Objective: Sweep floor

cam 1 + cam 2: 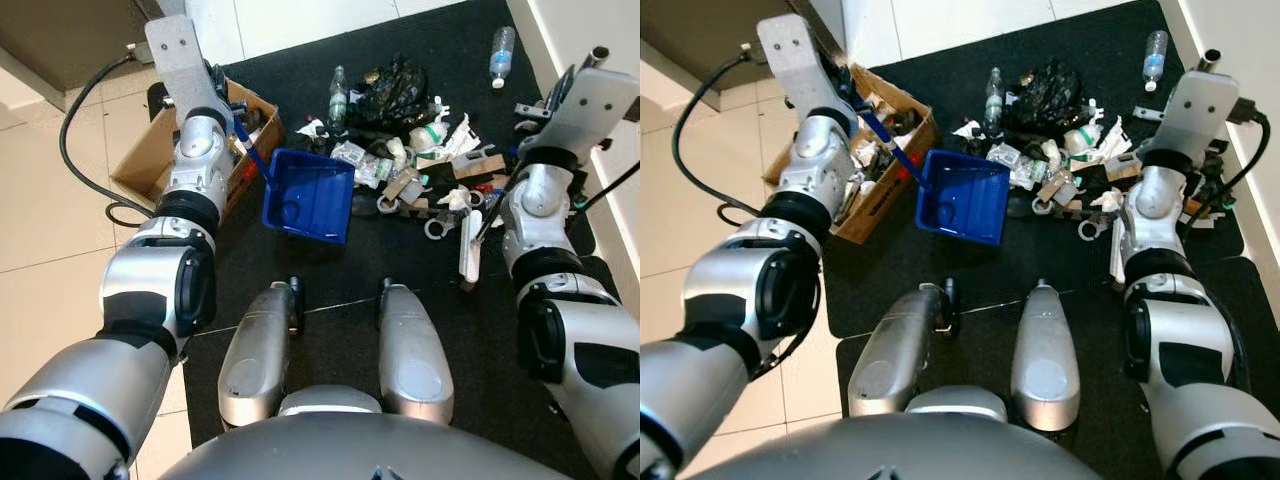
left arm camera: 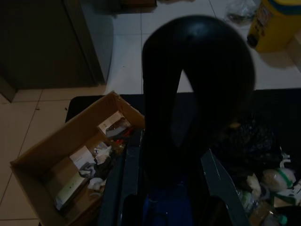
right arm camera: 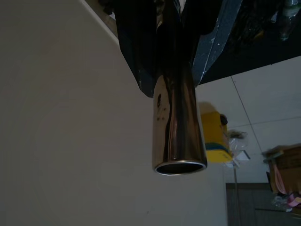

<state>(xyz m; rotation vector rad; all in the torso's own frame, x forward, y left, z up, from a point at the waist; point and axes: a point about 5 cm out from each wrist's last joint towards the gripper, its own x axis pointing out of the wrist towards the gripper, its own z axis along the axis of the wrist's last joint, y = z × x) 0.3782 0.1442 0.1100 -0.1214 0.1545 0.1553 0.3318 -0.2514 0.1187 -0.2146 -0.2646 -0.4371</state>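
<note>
Nearest the head camera are the robot's two silver knees (image 1: 330,350), over a black mat (image 1: 330,275) that covers the floor here. Just beyond them on the mat sits a blue dustpan (image 1: 308,193), its open mouth turned toward a heap of rubbish (image 1: 415,160): crumpled paper, plastic wrappers, small bottles and a black bag (image 1: 392,88). A clear plastic bottle (image 1: 502,52) lies apart from the heap, further out on the mat.

The left gripper (image 2: 188,141) reaches out over the far left corner of the mat and holds the dustpan by its thin blue handle (image 1: 256,158); in the left wrist view the black jaws look closed around the handle, with the pan's blue inside just past them. Beside this arm, half on the mat and half on the pale tiled floor (image 1: 50,220), stands an open cardboard box (image 1: 150,160) with scraps of paper and rubbish inside. A black cable (image 1: 75,120) loops over the tiles next to it.

The right gripper (image 3: 164,42) is up by the wall on the right, jaws clamped on the shiny metal tube of a broom handle (image 3: 176,122). The broom's white lower part (image 1: 470,245) rests on the mat at the right edge of the heap.

A yellow container (image 2: 277,23) stands on the tiles beyond the mat.
</note>
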